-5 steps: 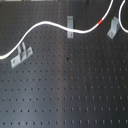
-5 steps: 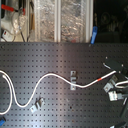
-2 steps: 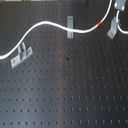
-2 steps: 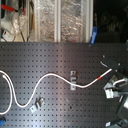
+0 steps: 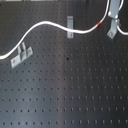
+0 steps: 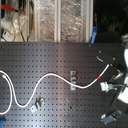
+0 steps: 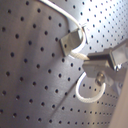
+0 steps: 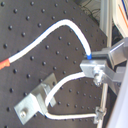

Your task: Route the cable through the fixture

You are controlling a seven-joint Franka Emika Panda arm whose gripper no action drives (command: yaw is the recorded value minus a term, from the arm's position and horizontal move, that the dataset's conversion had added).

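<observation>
Lying around the cable: 3 metal clips on the pegboard

We note all views soft and low-resolution; table dark and unevenly lit, wrist views blurred, mild sheen there.

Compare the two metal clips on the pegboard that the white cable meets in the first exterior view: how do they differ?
In the first exterior view, the middle clip stands upright with the cable crossing it; the corner clip, toward the first exterior view's left, lies tilted, the cable only meeting its end. The middle clip looks narrower. Both are grey metal brackets on the black pegboard.
</observation>
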